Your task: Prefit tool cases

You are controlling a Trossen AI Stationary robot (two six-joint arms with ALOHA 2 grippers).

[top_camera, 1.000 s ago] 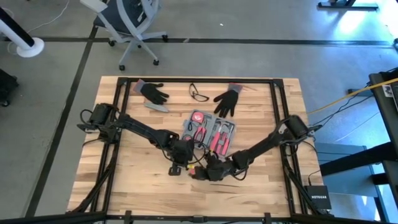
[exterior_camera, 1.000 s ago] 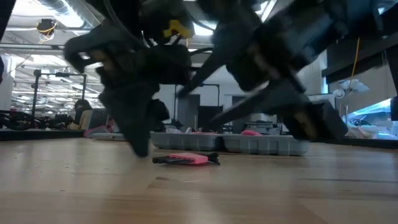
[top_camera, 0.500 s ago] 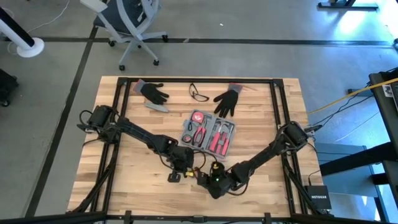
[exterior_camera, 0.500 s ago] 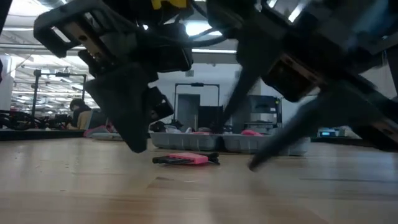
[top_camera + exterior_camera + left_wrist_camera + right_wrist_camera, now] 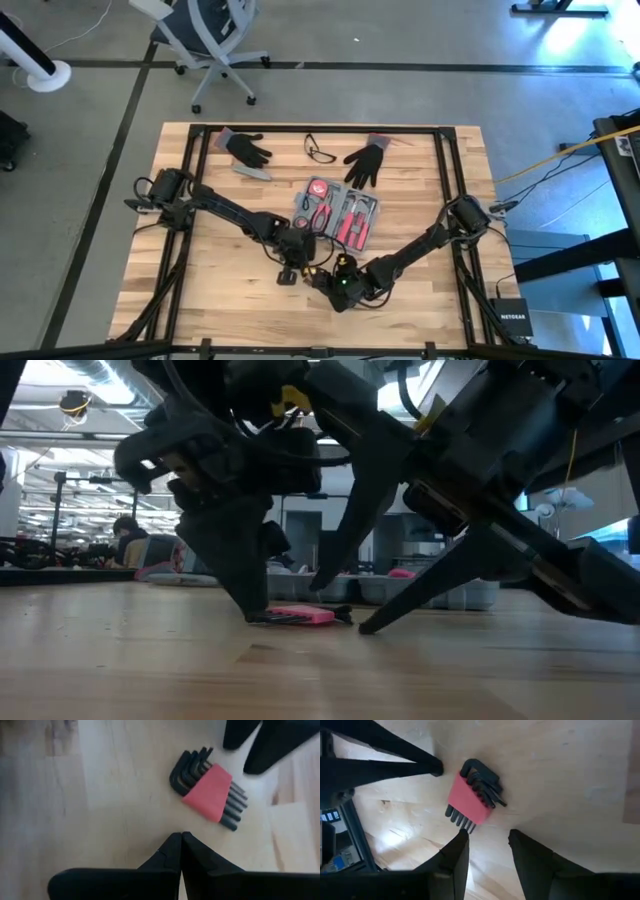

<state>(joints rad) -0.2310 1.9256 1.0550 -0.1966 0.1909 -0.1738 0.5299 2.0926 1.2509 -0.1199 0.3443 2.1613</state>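
We note the case (image 5: 335,213) lying open at frame centre, while just below it both grippers flank a loose hex-key set (image 5: 210,794), the left gripper (image 5: 181,841) closed, seemingly as a stop, the right gripper (image 5: 487,840) part open, empty, poised to grasp.

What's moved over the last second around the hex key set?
Both end effectors closed in on the hex key set: left end effector shut, tip lowered beside it; right end effector open, now near it. Nothing gripped. The set and tool case stayed put.
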